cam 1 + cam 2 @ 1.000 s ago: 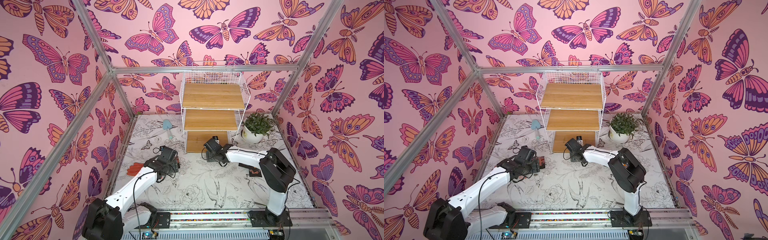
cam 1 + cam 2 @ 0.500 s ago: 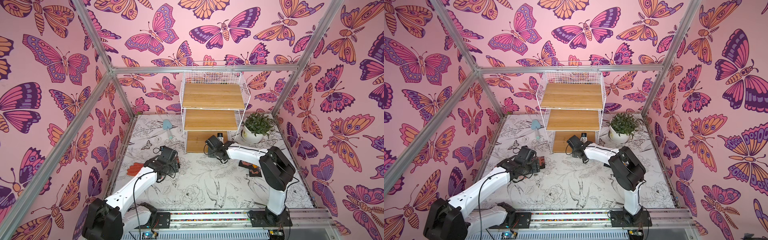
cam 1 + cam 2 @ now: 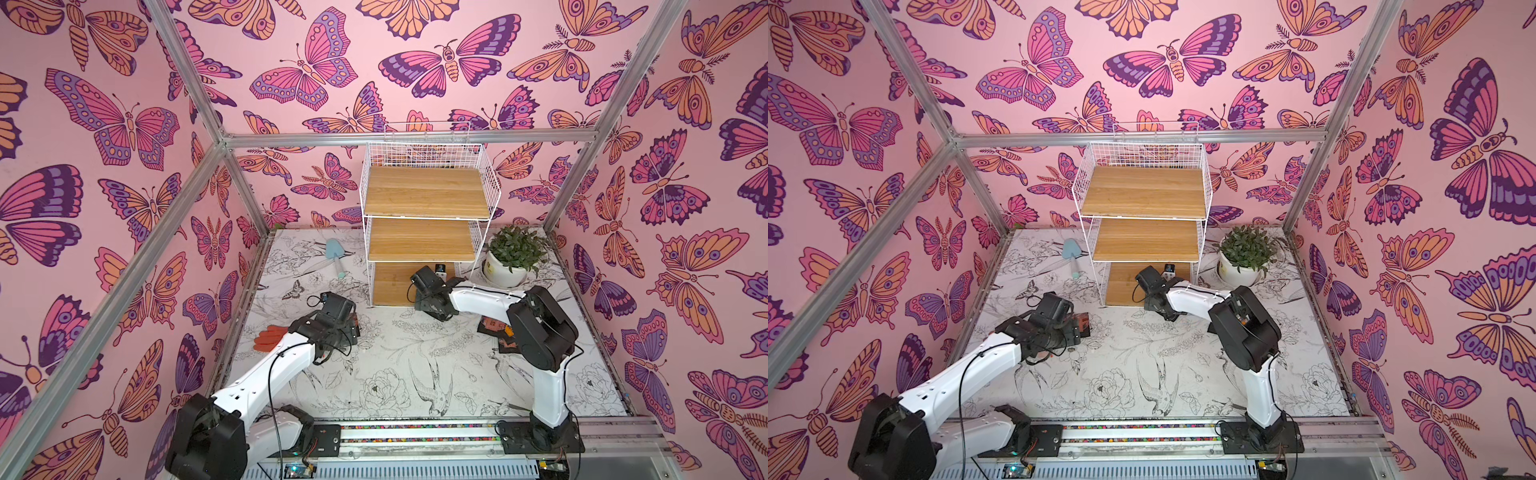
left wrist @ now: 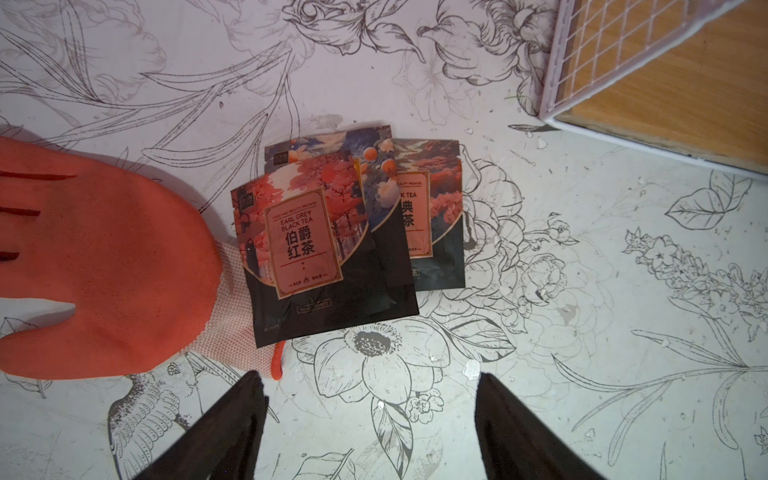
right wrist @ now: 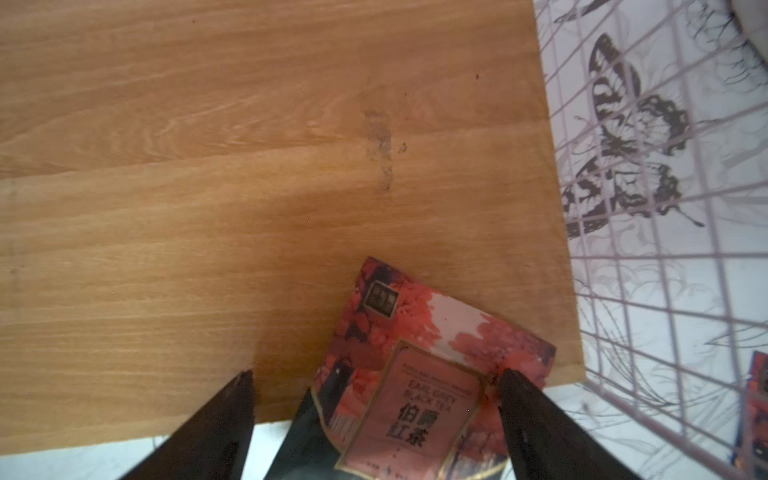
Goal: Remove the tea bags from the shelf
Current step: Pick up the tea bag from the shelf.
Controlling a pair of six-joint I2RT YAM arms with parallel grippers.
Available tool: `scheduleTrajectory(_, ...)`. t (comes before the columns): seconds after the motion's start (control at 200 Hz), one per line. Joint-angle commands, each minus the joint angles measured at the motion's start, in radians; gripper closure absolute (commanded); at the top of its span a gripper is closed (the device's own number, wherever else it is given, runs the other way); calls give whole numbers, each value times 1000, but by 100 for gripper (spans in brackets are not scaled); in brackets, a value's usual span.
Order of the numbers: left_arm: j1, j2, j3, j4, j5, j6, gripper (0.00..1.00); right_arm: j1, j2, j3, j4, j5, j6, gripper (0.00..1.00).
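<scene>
The shelf (image 3: 424,191) (image 3: 1144,191) stands at the back of the mat, its upper two boards bare. One red tea bag (image 5: 415,395) lies at the front right corner of the bottom board (image 5: 249,187), overhanging the edge. My right gripper (image 5: 376,374) (image 3: 434,307) is open there, with that tea bag between its fingers. Three tea bags (image 4: 307,245) lie overlapped on the mat beside the shelf's foot (image 4: 673,83). My left gripper (image 4: 369,376) (image 3: 1073,328) hovers open just short of them, holding nothing.
An orange rubber glove (image 4: 104,270) (image 3: 268,337) touches the left pile. More tea bags (image 3: 494,328) lie on the mat by the right arm. A potted plant (image 3: 513,253) stands right of the shelf and a blue trowel (image 3: 334,251) left of it.
The right arm has reached a little further towards the shelf's bottom board. The left arm has not moved.
</scene>
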Motion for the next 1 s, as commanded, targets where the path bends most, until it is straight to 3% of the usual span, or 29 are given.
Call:
scheduleTrajectory(0.0,8,5,4,-4,-3,5,18,-6,44,-26,-16,-65,18,10)
scheduleTrajectory(0.546,7,-41,-25,-8,-16,0,18,-14,154,51,-77,-147,11,43)
scheduleTrajectory(0.701,8,-71,-40,-10,-37,0,18,-16,177,61,-88,-181,22,47)
scheduleTrajectory(0.996,8,-100,-56,-14,-47,-1,18,-17,184,35,-57,-236,33,78)
